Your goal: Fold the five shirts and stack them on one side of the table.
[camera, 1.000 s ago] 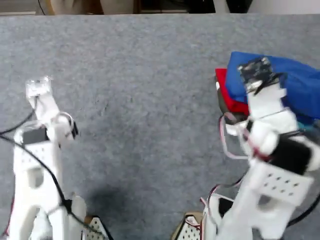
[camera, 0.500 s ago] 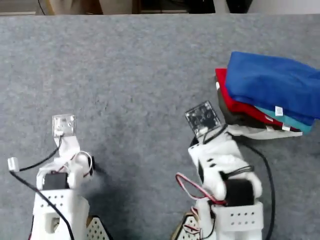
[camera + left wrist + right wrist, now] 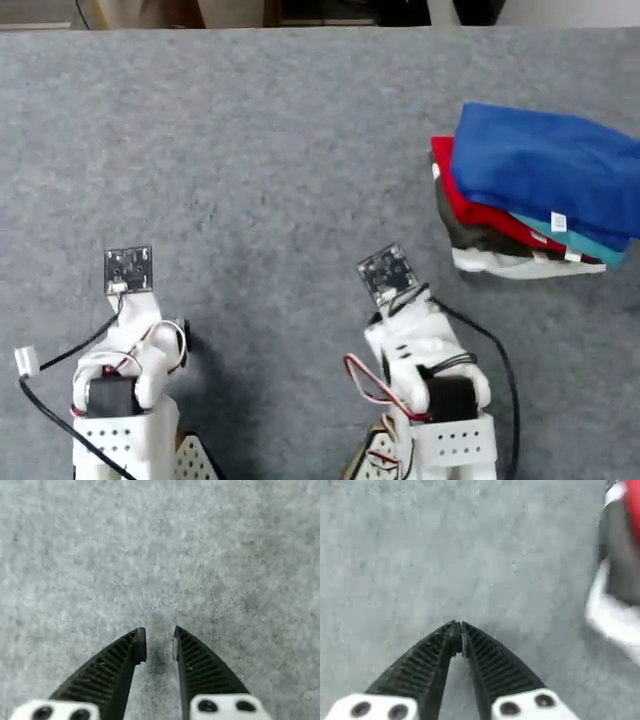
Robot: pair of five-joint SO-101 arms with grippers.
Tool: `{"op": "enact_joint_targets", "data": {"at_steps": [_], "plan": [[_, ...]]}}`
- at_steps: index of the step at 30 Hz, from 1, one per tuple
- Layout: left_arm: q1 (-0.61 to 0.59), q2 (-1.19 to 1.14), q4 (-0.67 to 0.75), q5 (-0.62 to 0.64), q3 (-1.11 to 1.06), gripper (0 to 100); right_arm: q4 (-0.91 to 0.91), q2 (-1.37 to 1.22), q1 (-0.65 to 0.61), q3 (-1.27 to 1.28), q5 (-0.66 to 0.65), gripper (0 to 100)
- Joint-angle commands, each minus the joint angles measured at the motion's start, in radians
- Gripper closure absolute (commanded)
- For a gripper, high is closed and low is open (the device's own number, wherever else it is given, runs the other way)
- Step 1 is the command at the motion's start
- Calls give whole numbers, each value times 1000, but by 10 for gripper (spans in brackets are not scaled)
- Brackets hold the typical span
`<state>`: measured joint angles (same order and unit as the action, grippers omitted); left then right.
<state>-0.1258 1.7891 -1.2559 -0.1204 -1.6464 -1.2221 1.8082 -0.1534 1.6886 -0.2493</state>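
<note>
Five folded shirts lie stacked at the table's right side: a blue shirt [image 3: 545, 165] on top, then a teal shirt, a red one, a dark one and a white shirt [image 3: 510, 263] at the bottom. My right arm [image 3: 425, 350] is folded back near the front edge, left of the stack. In its wrist view my right gripper [image 3: 458, 632] is shut and empty over bare mat, with the stack's edge [image 3: 617, 575] off to one side. My left arm [image 3: 125, 350] sits at the front left. My left gripper [image 3: 158, 642] is slightly open with nothing in it.
Grey felt mat [image 3: 280, 140] covers the whole table. Both arm bases stand at the front edge, with cables [image 3: 375, 385] looping beside them. The table's far edge runs along the top of the high view.
The right arm drew back from above the shirt stack toward the front edge and folded down. The left arm also pulled back toward its base.
</note>
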Motion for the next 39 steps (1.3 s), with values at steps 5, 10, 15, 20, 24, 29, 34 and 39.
{"op": "enact_joint_targets", "data": {"at_steps": [5,10,15,20,24,29,34,39], "plan": [[2,33,-23,0,-9,896,-98,104,-12,-1,-2,995],[2,33,-25,0,-11,896,-98,104,-13,-1,-2,995],[9,31,-25,2,-12,896,-98,104,-13,-1,-2,995],[9,31,-25,2,-17,896,-98,104,-13,-1,-2,995],[11,31,-23,2,-21,896,-98,104,-13,-1,-2,995],[11,31,-21,2,-28,895,-98,104,-13,-1,-2,995],[11,31,-15,2,-43,895,-98,104,-13,-1,-2,995],[6,31,-15,2,-43,895,-98,104,-13,-1,-2,995]]}}
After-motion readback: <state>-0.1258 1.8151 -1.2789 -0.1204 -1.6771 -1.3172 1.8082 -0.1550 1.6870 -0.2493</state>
